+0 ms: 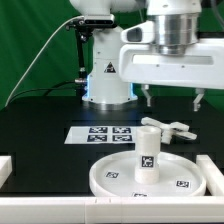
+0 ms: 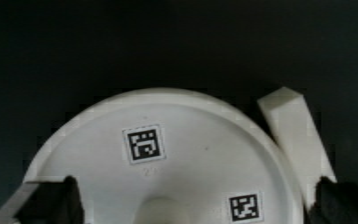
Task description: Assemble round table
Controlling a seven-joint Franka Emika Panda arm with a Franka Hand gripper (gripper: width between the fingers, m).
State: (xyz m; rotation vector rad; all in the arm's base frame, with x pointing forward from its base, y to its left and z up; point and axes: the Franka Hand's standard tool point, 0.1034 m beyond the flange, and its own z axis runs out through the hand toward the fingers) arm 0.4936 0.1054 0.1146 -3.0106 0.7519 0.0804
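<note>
Bright, even exterior view; dim, soft wrist view.

Lit from overhead in the exterior view, with the whites of the round disc (image 1: 120,165) and post (image 1: 147,150) nearly washed out against the matt black table (image 1: 40,130). Only faint, soft shadows there, a small blue glow on the arm base (image 1: 100,90), and the gripper (image 1: 172,99) slightly soft close to the lens. Greyer and murkier from the wrist, with the disc (image 2: 194,115) shaded toward its rim, its tags readable, and coarse grain throughout.
</note>
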